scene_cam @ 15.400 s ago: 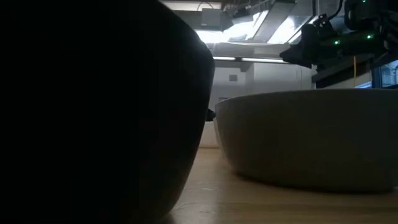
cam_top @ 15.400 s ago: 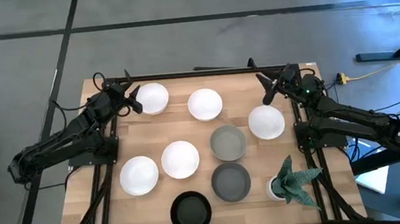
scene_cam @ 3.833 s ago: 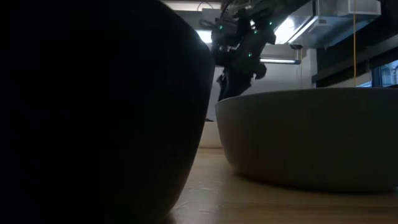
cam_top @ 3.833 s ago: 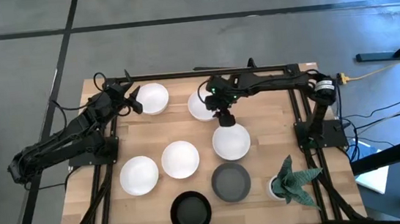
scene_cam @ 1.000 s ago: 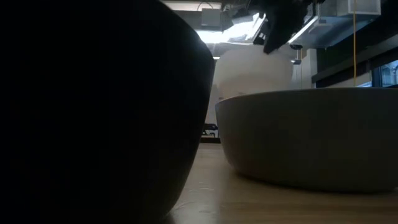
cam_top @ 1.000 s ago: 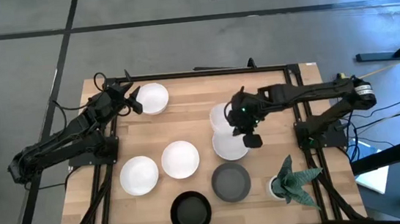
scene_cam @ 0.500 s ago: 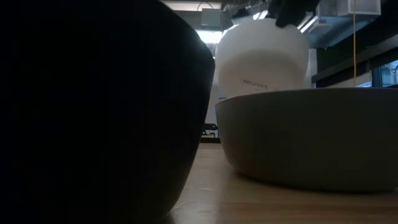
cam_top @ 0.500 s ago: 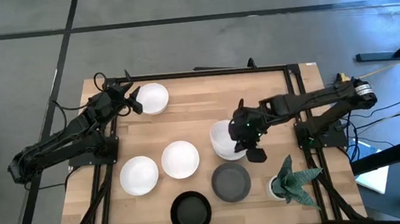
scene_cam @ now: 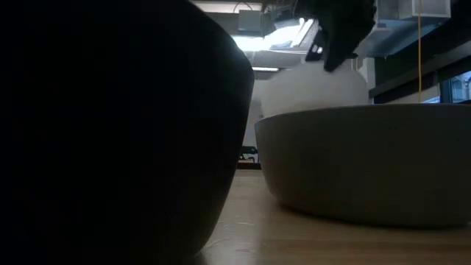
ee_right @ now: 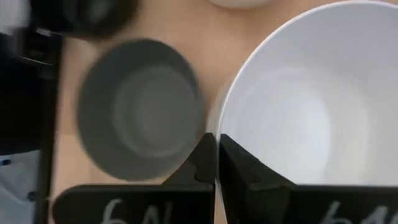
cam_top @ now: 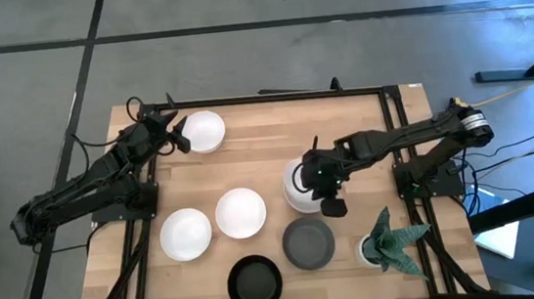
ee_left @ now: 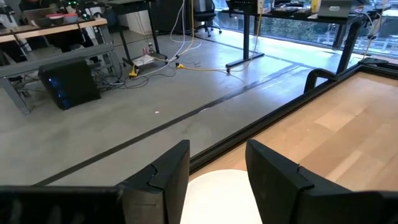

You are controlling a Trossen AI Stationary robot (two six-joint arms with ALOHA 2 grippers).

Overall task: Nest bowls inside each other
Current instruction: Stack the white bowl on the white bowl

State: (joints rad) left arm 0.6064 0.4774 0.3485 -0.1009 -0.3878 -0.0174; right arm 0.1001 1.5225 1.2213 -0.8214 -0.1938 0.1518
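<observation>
My right gripper (cam_top: 318,190) (ee_right: 216,147) is shut on a glossy white bowl (cam_top: 300,182) (ee_right: 298,106) at the table's middle, above the spot where another white bowl sits stacked; that stack is almost hidden beneath it. In the low view the held bowl (scene_cam: 313,90) shows behind a grey bowl (scene_cam: 368,162). Free on the table stand a grey bowl (cam_top: 308,243) (ee_right: 140,106), a black bowl (cam_top: 255,283) and white bowls (cam_top: 241,213) (cam_top: 185,234) (cam_top: 203,131). My left gripper (cam_top: 179,136) (ee_left: 217,171) waits open beside the far-left white bowl (ee_left: 217,196). My right gripper pinches the white bowl's rim (ee_right: 225,127) on its near-right side, one finger inside the bowl and one outside. The fingers come from above, pointing down. Whether the bowl rests on the stack below or hangs just above it, I cannot tell.
A small white pot with a spiky green plant (cam_top: 389,241) stands at the near right corner. Dark frame rails (cam_top: 262,98) run along the far edge and both sides. Bare wood (cam_top: 249,161) lies between the far-left bowl and the middle.
My right gripper has carried the white bowl toward the table's near edge, over the stacked bowls, and then down. Half a second ago the bowl hung tipped, its underside showing in the low view; now it sits lower and more level. The gripper has stayed shut.
</observation>
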